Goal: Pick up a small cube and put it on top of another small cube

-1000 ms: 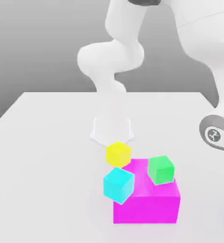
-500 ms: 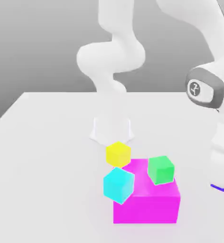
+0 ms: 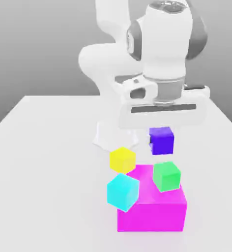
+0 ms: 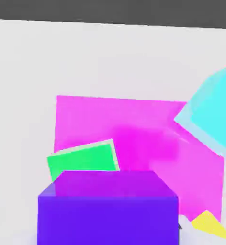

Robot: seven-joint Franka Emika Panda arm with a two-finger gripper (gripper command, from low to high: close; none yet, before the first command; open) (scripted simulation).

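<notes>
Purple cube (image 3: 161, 141) is clamped in the hand (image 3: 161, 134), held just above the green cube (image 3: 166, 175). Risk: an off-centre release topples it off the magenta block (image 3: 152, 214).

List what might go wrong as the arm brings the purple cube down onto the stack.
1. The green cube sits near the edge of the large magenta block, so a slightly off-centre drop of the small dark purple cube may topple it.
2. The cyan cube and yellow cube lie close by; the lowering pincer might knock them.
</notes>
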